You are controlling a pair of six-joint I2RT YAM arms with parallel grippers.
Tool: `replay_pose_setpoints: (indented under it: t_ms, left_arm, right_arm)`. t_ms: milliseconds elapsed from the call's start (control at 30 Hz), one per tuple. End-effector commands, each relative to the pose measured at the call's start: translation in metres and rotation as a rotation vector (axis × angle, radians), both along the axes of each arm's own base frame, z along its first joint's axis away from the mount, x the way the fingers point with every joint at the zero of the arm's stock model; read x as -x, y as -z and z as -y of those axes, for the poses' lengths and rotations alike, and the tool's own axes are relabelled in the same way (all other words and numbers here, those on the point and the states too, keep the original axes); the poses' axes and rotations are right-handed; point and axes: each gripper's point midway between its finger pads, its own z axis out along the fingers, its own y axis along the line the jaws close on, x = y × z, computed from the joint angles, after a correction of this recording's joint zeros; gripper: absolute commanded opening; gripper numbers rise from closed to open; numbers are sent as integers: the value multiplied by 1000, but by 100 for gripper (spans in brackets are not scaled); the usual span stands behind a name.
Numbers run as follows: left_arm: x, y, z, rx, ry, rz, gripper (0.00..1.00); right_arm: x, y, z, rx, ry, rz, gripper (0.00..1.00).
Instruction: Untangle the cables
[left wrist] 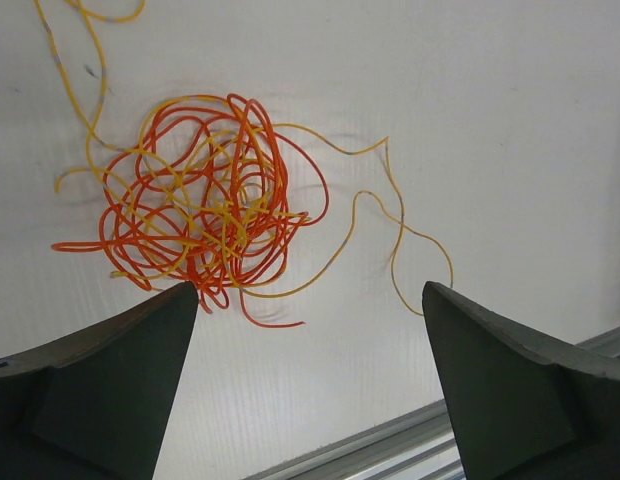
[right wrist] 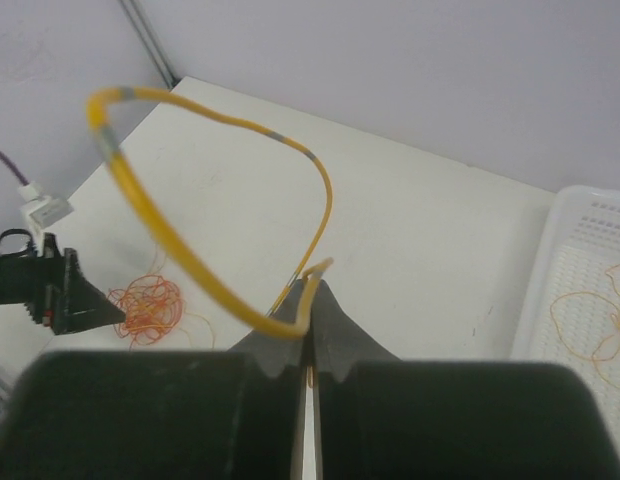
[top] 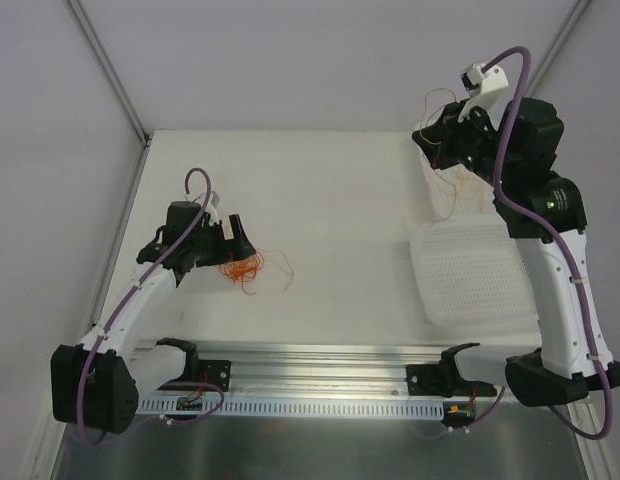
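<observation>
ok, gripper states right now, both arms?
Left gripper: open, holding nothing, facing the tangle of thin red-orange and yellow cables.
Right gripper: shut on a thin yellow cable, held up off the table.

This is a robotics lab cell, built as an enclosed test station. A plain white counter (top: 330, 200) is boxed in by blank pale panel walls (top: 290, 60) joined by slim metal frame struts (top: 110, 70). Along the near edge runs an aluminium rail (top: 320, 355) with a slotted wiring duct (top: 320, 408) below it. The left arm (top: 140, 290) and the right arm (top: 560, 280) are mounted at that near edge. Thick purple cables (top: 505, 110) loop along both arms, and a white camera module (top: 485, 80) rides on the wrist above the right hand (right wrist: 310, 305). A white perforated tray (top: 470, 275) lies on the counter.
</observation>
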Motion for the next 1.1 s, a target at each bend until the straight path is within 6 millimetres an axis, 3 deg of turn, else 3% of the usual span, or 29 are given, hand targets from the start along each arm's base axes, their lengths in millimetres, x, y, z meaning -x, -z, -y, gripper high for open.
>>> replay_pose_setpoints:
  t_ms: [0,267,400,600,733,833,967,1000,1067]
  left_arm:
    - [-9,-36,-5,-32,8,159,99]
    - [4,-41,-24,-127,-2,270,99]
    - [8,-42,-31,-150,-22,284,99]
    - [18,-37,-36,-162,-42,295,99]
    - [21,-29,-39,-174,-50,287,99]
    - [20,-30,-39,-185,-35,290,99]
    - [17,-25,-42,-204,-38,271,99]
    - [17,-25,-41,-202,-40,271,99]
    - [18,-23,-41,-201,-33,262,99]
  right_arm:
    - [-21,-19,13,18,78,72,0]
    - [-73,-22,74,118,337,109,1]
    - [-101,-16,110,163,474,119,1]
    - [-145,-2,148,156,571,113,1]
    - [-178,24,159,142,585,73,1]
    - [-202,54,182,87,627,2,1]
    - [-231,103,211,55,683,-92,1]
    - [-242,127,217,48,698,-142,4]
    - [-250,147,233,37,735,-191,5]
